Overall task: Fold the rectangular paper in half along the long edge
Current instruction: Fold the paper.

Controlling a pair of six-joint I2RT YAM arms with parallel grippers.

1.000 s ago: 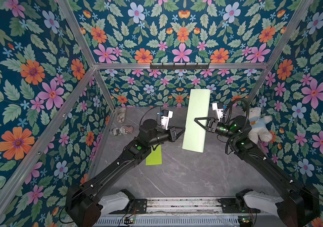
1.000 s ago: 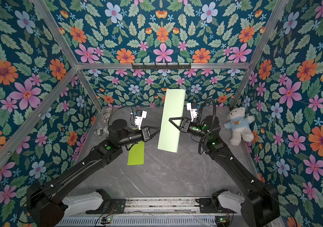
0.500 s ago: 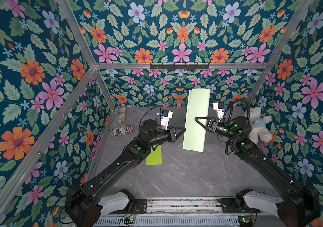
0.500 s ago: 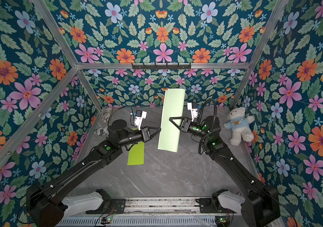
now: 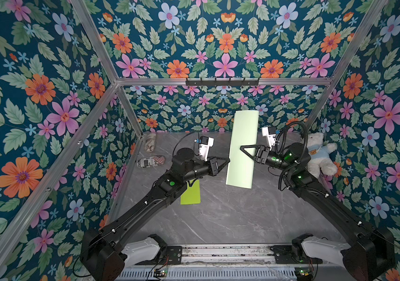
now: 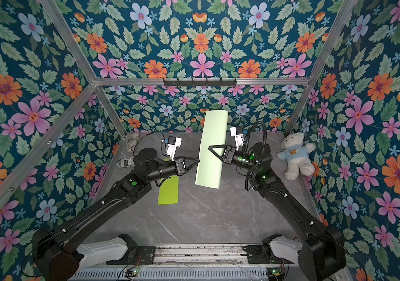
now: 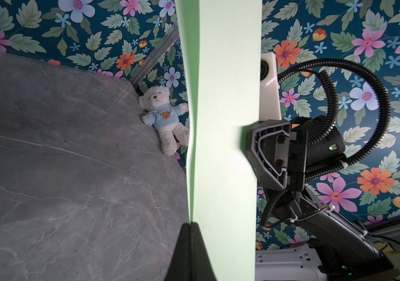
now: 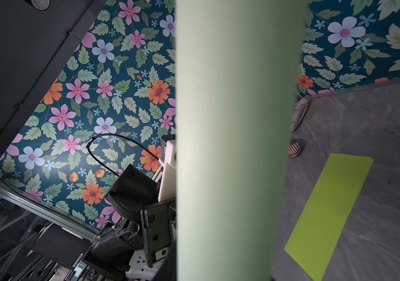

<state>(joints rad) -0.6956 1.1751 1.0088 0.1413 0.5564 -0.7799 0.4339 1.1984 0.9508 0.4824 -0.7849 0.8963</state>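
Hanging clear of grey table (image 5: 218, 219), pale green paper (image 5: 242, 131) sits between 2 arms, surface bowed in right wrist view. Left gripper (image 5: 228, 161) pressed together on its left long edge. Right gripper (image 5: 242, 148) jaws straddle right long edge, seemingly pinching it; contact partly hidden. Lime sheet (image 5: 190, 194) flat on table under left arm. Teddy bear (image 5: 319, 155) against right wall.

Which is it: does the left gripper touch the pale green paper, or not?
Touching. In the left wrist view the left gripper is shut on the edge of the pale green paper.
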